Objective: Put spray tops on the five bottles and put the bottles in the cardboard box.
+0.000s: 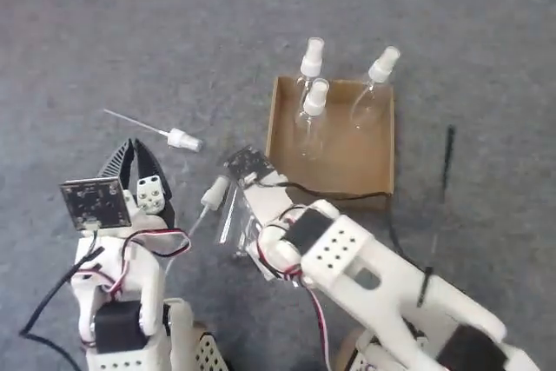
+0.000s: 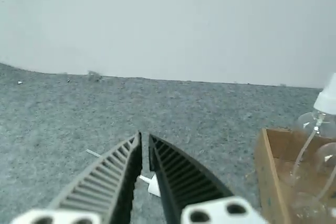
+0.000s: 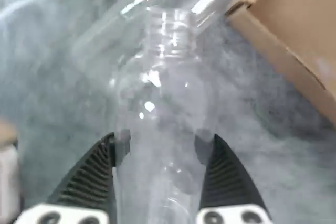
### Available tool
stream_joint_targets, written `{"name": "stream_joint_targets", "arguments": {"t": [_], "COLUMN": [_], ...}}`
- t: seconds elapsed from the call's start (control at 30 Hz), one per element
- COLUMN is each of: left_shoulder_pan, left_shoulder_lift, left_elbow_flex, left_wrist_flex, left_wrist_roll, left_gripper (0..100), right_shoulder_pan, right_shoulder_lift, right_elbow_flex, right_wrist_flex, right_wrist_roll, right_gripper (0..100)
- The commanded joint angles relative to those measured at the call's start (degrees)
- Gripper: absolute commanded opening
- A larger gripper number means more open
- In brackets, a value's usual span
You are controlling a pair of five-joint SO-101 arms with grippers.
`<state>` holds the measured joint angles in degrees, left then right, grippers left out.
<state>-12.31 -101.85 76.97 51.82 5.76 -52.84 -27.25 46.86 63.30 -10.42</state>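
Nearest to us are the ribbed black fingers of the left gripper (image 2: 145, 139), pressed almost together with only a thin slit between them and nothing pinched. Just past their tips, on the grey table cover (image 1: 130, 58), lies a loose spray top (image 1: 184, 139). Its white head is toward the box side and its thin dip tube runs away to the left of the fingers. In the left wrist view we see a bit of that white head through the slit.

To the right of those fingers a second spray top (image 1: 215, 189) lies on the cover between the two grippers, close beside the right one, its tube pointing back toward the arms.

Next comes the right gripper (image 3: 163, 141). Its two fingers press on either side of an uncapped bottle (image 3: 165, 77), clear, with its bare threaded neck pointing away from the fingertips. In the high view the bottle sits low on the cover; we cannot tell whether it is lifted.

Beyond these fingertips and to their right is the cardboard box (image 1: 347, 158), its near corner close to the bottle's neck. Inside are three capped bottles (image 1: 310, 128), two near the left wall and one by the far right corner.

Well to the right of the box a thin black tie sticks up from the right arm.
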Motion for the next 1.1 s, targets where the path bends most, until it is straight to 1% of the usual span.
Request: {"name": "stream_joint_targets", "arguments": {"t": [0.0,0.13,0.17,0.27,0.33,0.47,0.53,0.6,0.73,0.83,0.97,1.07], "left_shoulder_pan": [-0.1,-0.1,-0.1,-0.1,-0.1,-0.1,-0.1,0.0,2.7,5.6,9.3,11.0], "left_shoulder_lift": [2.0,11.7,15.3,28.1,37.0,53.3,60.0,65.7,74.6,80.1,85.7,89.7], "left_elbow_flex": [-6.2,-12.9,-15.0,-23.1,-29.1,-39.8,-43.7,-46.5,-48.0,-47.9,-48.0,-47.7], "left_wrist_flex": [2.3,4.3,4.7,7.9,10.8,15.8,17.8,19.2,19.8,19.4,19.2,16.4], "left_wrist_roll": [-2.6,-6.8,-8.4,-12.8,-15.1,-18.5,-20.2,-22.0,-25.1,-26.6,-26.5,-26.4], "left_gripper": [1,1,1,1,1,1,1,3,13,16,16,16], "right_shoulder_pan": [-0.3,3.7,5.4,11.6,16.0,25.5,31.5,38.8,53.3,62.6,72.7,78.2], "right_shoulder_lift": [-6.5,-9.2,-9.5,-10.2,-9.7,-9.4,-9.6,-9.7,-9.0,-9.6,-9.0,-9.0], "right_elbow_flex": [-3.1,-6.7,-8.0,-12.1,-16.9,-25.9,-28.6,-29.5,-29.2,-26.5,-20.0,-14.0], "right_wrist_flex": [5.1,11.2,12.9,16.1,21.1,33.7,37.7,39.2,38.5,35.9,27.2,18.9], "right_wrist_roll": [11.3,27.2,28.2,28.0,28.3,36.4,40.2,44.5,54.0,58.9,62.5,63.2], "right_gripper": [1.0,0.6,0.6,0.6,0.6,0.6,0.6,0.6,0.6,0.6,0.6,0.6]}}
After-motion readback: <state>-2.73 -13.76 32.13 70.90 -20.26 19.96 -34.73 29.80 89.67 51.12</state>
